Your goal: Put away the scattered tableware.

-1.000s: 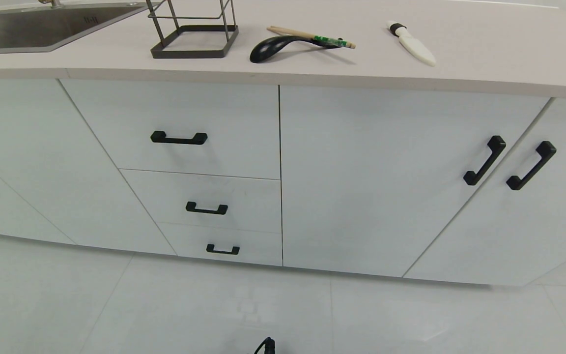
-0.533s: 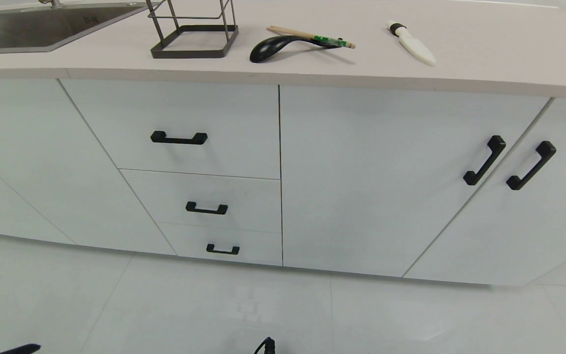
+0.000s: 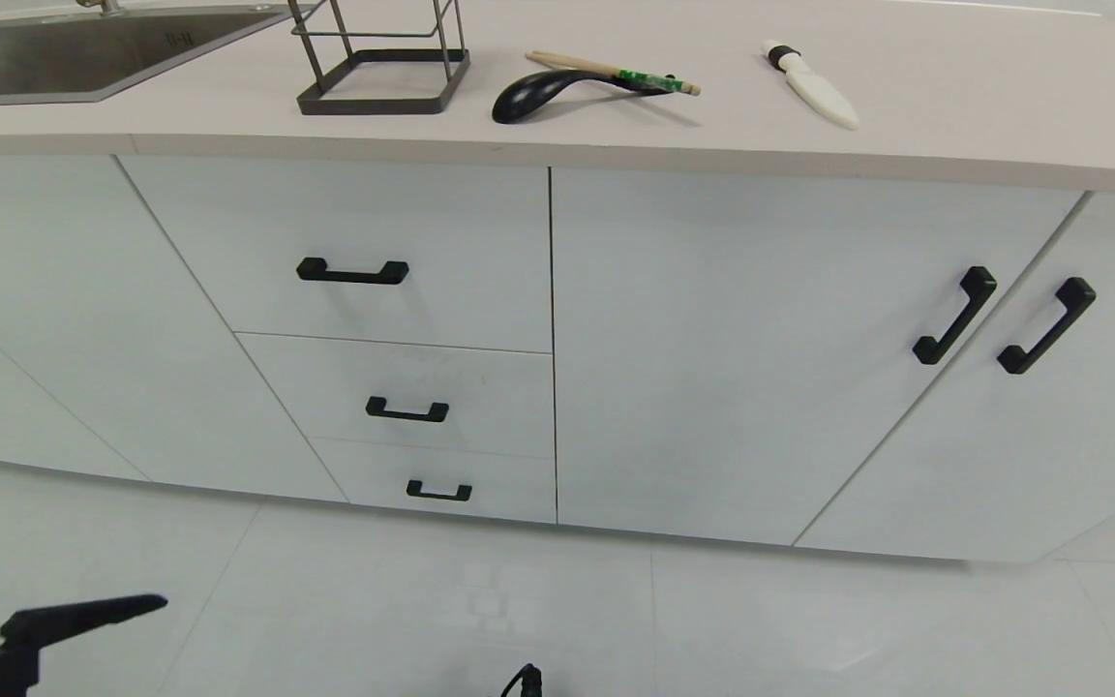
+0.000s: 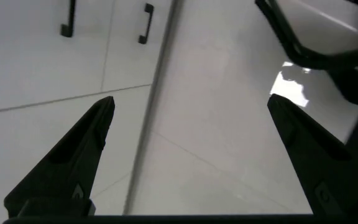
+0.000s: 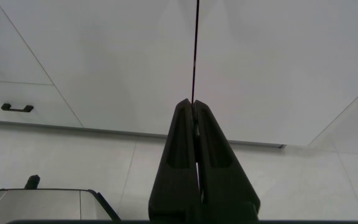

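A dark wire rack (image 3: 383,70) stands on the pale table (image 3: 954,116), and the scattered tableware all lies on that table to the rack's right. Nearest the rack is a black spoon (image 3: 526,99), bowl towards the rack, with a pair of chopsticks (image 3: 606,70) resting across its raised handle (they touch it near their green-banded end). Farther from the rack, well apart, a white knife (image 3: 814,89) with a black band lies flat. On the rack's other side a steel sink (image 3: 83,48) is sunk into the table. Below the rack run three drawers (image 3: 403,387) with black handles, all closed. The left pincer (image 4: 191,102) hangs far below the rack and to its left, low over the tiled floor (image 3: 616,620), its fingers spread wide with nothing between them. The right pincer (image 5: 192,106) is also lower than the rack, facing the white cabinet doors (image 5: 260,62) under the table, its fingers pressed together on nothing.
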Tool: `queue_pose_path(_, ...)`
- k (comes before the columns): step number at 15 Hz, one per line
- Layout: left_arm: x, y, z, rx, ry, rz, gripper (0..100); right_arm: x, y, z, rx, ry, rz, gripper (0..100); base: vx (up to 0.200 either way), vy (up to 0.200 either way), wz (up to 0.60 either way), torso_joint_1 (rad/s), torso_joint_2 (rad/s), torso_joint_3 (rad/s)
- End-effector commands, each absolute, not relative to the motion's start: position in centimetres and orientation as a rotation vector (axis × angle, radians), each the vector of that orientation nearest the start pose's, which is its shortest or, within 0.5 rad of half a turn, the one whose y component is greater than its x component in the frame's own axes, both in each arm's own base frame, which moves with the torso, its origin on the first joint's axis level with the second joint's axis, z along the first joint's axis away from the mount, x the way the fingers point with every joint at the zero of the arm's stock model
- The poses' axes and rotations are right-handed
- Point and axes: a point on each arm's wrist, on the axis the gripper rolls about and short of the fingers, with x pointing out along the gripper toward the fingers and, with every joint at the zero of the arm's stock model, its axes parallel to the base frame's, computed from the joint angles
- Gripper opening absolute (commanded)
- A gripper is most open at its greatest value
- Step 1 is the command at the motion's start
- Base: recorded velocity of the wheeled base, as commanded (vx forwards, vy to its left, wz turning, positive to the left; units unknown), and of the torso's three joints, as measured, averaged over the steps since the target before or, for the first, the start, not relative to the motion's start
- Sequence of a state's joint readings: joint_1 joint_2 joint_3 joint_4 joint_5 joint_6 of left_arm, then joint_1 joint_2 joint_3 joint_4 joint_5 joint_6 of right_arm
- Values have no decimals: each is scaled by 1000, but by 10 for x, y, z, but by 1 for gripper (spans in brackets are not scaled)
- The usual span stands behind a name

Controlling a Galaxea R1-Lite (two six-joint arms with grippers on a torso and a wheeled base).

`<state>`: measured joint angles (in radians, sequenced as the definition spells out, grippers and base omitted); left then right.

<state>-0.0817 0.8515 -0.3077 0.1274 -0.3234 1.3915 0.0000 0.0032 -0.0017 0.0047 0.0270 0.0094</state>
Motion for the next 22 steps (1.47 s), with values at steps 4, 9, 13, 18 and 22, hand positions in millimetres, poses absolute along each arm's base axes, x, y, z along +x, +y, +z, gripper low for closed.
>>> queue_pose_path(4,178,-69,115,1358,283,-1029,100,-23,1,76,9,8,29,0,0,0,0,0,0,0)
queue_pose_path(9,231,-96,110,1384,252,-1034,100,-23,1,76,9,8,29,0,0,0,0,0,0,0)
queue_pose_path(13,245,-94,96,1396,335,-999,100,-23,1,76,9,8,29,0,0,0,0,0,0,0)
queue_pose_path(18,282,-92,90,1425,327,-847,100,-23,1,76,9,8,26,0,0,0,0,0,0,0)
queue_pose_path(22,292,-78,84,1428,381,-792,100,-23,1,76,9,8,28,0,0,0,0,0,0,0)
